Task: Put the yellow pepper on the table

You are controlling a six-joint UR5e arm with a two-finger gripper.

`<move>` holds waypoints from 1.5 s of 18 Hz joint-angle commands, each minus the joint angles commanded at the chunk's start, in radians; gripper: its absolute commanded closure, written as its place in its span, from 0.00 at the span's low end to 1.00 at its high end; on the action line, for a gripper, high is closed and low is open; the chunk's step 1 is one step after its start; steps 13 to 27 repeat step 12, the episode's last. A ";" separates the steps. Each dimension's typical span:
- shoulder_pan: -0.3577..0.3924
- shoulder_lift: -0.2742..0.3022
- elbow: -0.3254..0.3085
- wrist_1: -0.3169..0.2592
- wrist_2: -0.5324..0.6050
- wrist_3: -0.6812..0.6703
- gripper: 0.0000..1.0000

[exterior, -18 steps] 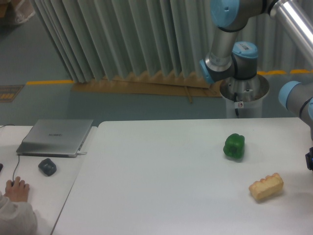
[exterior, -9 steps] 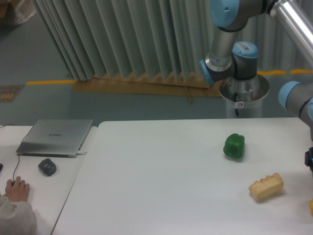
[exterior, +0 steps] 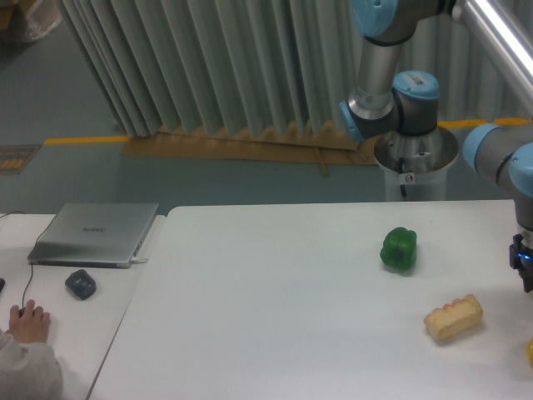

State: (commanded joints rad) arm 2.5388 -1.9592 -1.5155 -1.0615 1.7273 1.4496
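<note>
Your yellow pepper (exterior: 530,352) shows only as a sliver at the right edge, low over the worktop (exterior: 275,317) — contact unclear. The gripper (exterior: 525,265) sits above it, mostly cut off — you can't tell the jaws' state. Nearby lie the bread block (exterior: 453,317) and green pepper (exterior: 399,248).

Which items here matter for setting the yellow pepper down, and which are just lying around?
Job: yellow pepper, only a sliver at the right edge; table; gripper, mostly out of frame.

Lying about: green pepper, bread-like block, laptop, dark mouse.
</note>
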 joint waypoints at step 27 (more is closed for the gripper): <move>-0.032 0.152 -0.052 -0.176 -0.006 -0.006 0.00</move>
